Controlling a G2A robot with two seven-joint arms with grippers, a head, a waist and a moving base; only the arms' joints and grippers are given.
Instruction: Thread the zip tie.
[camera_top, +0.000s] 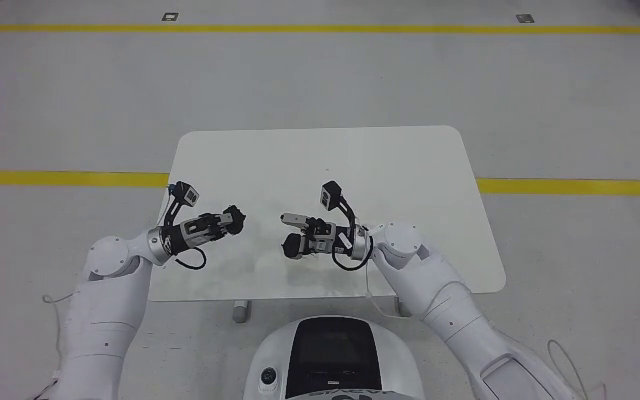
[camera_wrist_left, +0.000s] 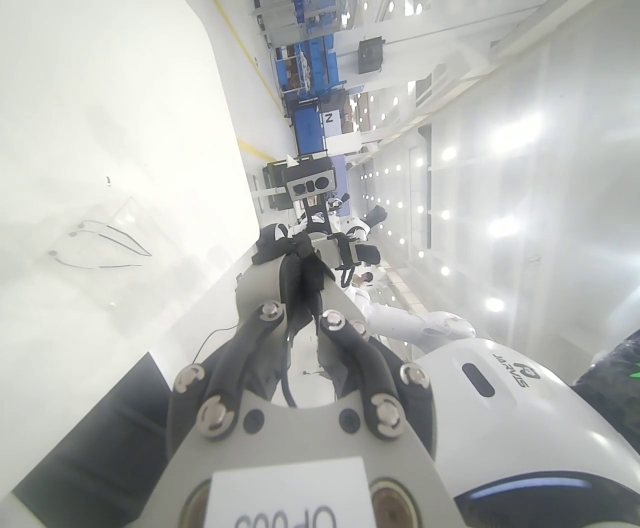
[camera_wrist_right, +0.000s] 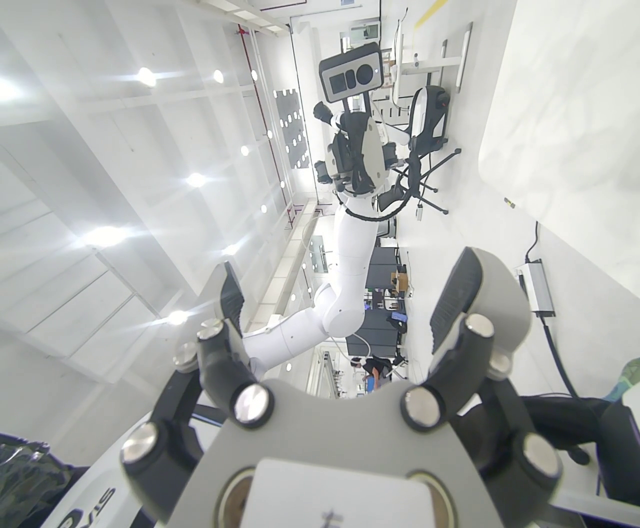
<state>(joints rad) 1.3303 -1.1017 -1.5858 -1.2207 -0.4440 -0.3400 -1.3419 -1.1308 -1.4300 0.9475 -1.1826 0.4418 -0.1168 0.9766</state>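
My left gripper (camera_top: 236, 218) hangs above the front left of the white table (camera_top: 400, 160), its tip toward the right arm. In the left wrist view its black fingers (camera_wrist_left: 300, 280) are pressed together, and I cannot make out anything between them. My right gripper (camera_top: 292, 231) faces it a short way off and is open; in the right wrist view (camera_wrist_right: 345, 300) nothing sits between its pads (camera_wrist_right: 457, 295). A few thin dark strands (camera_wrist_left: 107, 235) with small heads lie on the table in the left wrist view; they may be zip ties.
The tabletop (camera_wrist_left: 100, 100) is bare and white around the arms. Yellow floor lines (camera_top: 560, 186) run past the table. A black office chair (camera_wrist_right: 425, 115) and a power brick (camera_wrist_right: 537, 290) stand on the floor beyond the table edge.
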